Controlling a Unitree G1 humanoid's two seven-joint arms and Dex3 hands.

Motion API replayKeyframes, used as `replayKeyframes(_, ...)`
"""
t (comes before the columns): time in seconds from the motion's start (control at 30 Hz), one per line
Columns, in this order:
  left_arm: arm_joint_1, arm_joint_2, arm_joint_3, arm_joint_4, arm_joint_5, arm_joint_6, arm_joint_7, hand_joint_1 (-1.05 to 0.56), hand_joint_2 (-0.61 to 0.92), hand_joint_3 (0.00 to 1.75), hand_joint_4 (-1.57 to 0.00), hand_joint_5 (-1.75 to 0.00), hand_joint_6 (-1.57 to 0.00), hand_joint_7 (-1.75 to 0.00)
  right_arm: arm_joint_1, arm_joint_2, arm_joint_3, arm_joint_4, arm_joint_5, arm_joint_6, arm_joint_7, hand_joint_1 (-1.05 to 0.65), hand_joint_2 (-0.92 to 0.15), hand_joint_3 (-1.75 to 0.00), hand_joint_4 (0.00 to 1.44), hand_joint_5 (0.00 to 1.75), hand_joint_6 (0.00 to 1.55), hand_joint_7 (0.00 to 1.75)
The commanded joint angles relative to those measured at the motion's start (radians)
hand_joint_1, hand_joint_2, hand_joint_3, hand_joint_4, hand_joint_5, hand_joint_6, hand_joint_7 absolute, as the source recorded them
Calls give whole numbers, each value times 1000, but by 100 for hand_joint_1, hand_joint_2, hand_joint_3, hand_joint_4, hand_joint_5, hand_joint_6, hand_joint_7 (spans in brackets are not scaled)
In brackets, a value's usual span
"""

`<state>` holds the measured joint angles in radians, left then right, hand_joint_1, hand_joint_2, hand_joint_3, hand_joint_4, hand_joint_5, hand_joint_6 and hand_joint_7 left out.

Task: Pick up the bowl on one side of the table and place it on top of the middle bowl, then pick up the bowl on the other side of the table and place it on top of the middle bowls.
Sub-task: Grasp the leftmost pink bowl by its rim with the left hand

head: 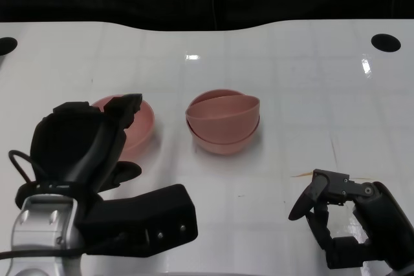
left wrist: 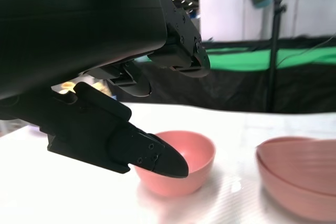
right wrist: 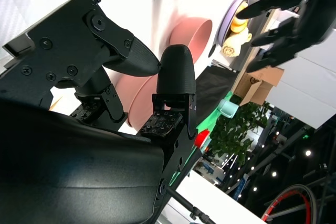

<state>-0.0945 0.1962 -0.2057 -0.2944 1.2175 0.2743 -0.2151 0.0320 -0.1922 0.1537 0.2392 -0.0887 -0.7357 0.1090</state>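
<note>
Left hand (head: 97, 137) open over side bowl (head: 139, 124) — right hand (head: 336, 214) empty — glossy white table (head: 310, 82).

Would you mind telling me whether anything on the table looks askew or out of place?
Yes: in the middle stack, the top bowl sits tilted rather than nested flat, its rim higher on one side. The left bowl stands upright by the left hand. Nothing looks spilled or broken.

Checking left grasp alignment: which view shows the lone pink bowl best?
Left wrist view: the lone pink bowl shows nearly whole, the left hand open just short of it. Head view hides half behind that hand. Right wrist view shows only part.
</note>
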Motion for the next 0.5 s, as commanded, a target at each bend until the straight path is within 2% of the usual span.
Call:
replayKeyframes(0.03,-54,-3,-28,63,52,67,-33,-63,90,0,-52,-23,-40,-1,-1,-2,-19,-2,3,-4,6,-21,-42,-132,91,175,82,142)
replayKeyframes(0.27,-172,-5,-79,255,44,159,-60,-60,92,1,-60,-19,-42,-1,1,9,-21,-8,-1,5,13,-22,-42,-131,90,175,81,142)
replayKeyframes(0.5,-267,2,-133,448,5,180,-3,-56,92,1,-71,-21,-44,-1,3,19,-26,-12,-17,3,9,-20,-42,-132,90,175,81,142)
